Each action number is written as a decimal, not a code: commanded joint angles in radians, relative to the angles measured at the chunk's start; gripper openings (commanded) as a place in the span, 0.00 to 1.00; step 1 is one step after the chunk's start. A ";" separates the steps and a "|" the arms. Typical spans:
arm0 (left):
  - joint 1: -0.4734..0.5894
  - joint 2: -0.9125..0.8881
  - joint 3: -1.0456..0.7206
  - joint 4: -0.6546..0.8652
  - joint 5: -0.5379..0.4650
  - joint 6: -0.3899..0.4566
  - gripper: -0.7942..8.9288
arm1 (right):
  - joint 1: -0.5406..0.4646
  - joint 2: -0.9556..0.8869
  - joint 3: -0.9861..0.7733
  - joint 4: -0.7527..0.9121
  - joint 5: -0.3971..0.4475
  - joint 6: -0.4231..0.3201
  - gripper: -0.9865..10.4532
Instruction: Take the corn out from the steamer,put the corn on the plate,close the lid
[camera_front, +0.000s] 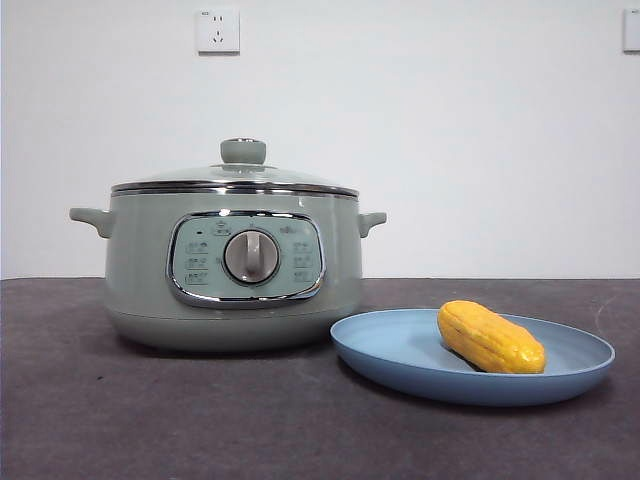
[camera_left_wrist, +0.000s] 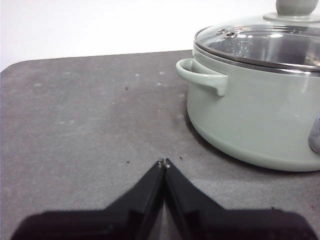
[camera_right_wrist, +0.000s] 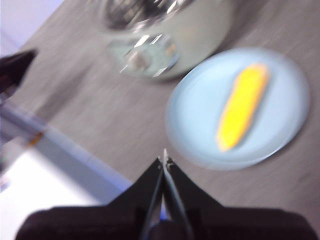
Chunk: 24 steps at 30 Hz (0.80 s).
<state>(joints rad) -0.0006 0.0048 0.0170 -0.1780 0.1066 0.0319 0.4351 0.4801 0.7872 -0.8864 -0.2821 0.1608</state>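
The sage-green steamer (camera_front: 235, 270) stands left of centre on the dark table, with the glass lid (camera_front: 236, 178) resting shut on it. The yellow corn (camera_front: 490, 337) lies on the light-blue plate (camera_front: 400, 350) to the steamer's right. My left gripper (camera_left_wrist: 164, 163) is shut and empty, low over the table beside the steamer (camera_left_wrist: 255, 120) and its lid (camera_left_wrist: 260, 45). My right gripper (camera_right_wrist: 164, 159) is shut and empty, high above the table, off the edge of the plate (camera_right_wrist: 195, 115); the corn (camera_right_wrist: 242, 106) shows blurred there. Neither arm shows in the front view.
A wall socket (camera_front: 218, 30) sits on the white wall behind. The steamer's side handle (camera_left_wrist: 200, 75) points toward my left gripper. The table's pale front edge (camera_right_wrist: 75, 150) runs under my right gripper.
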 joint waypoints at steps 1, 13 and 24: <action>0.002 -0.002 -0.014 0.005 0.000 -0.010 0.08 | -0.081 -0.042 -0.004 0.095 -0.003 -0.135 0.09; 0.002 -0.002 -0.014 0.005 0.000 -0.010 0.08 | -0.381 -0.332 -0.434 0.642 -0.050 -0.139 0.09; 0.002 -0.002 -0.014 0.005 -0.001 -0.010 0.08 | -0.395 -0.479 -0.726 0.695 0.052 -0.029 0.09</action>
<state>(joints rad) -0.0006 0.0048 0.0170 -0.1780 0.1066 0.0319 0.0395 0.0063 0.0761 -0.2077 -0.2333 0.1104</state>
